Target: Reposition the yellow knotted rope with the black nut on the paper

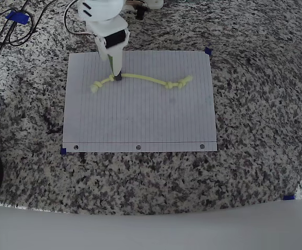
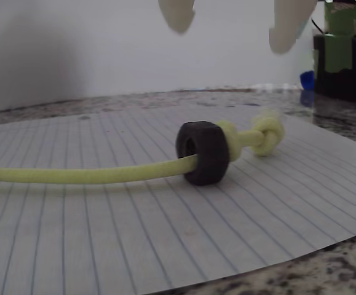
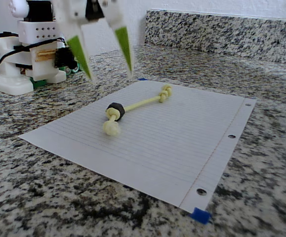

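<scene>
Yellow knotted rope (image 3: 137, 104) lying across the paper (image 3: 182, 148), black nut (image 3: 116, 110) threaded near one end, gripper (image 3: 105, 52) spread wide above, empty.

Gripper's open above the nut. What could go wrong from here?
1. The gripper hangs open above the black nut without touching it; the nut is small, so closing fingers may squirt it along the rope rather than grip.
2. The paper is held only by blue tape tabs at corners; a low descent or drag could wrinkle or shift it.
3. Lifting by the nut may leave the limp rope trailing off the sheet.
</scene>
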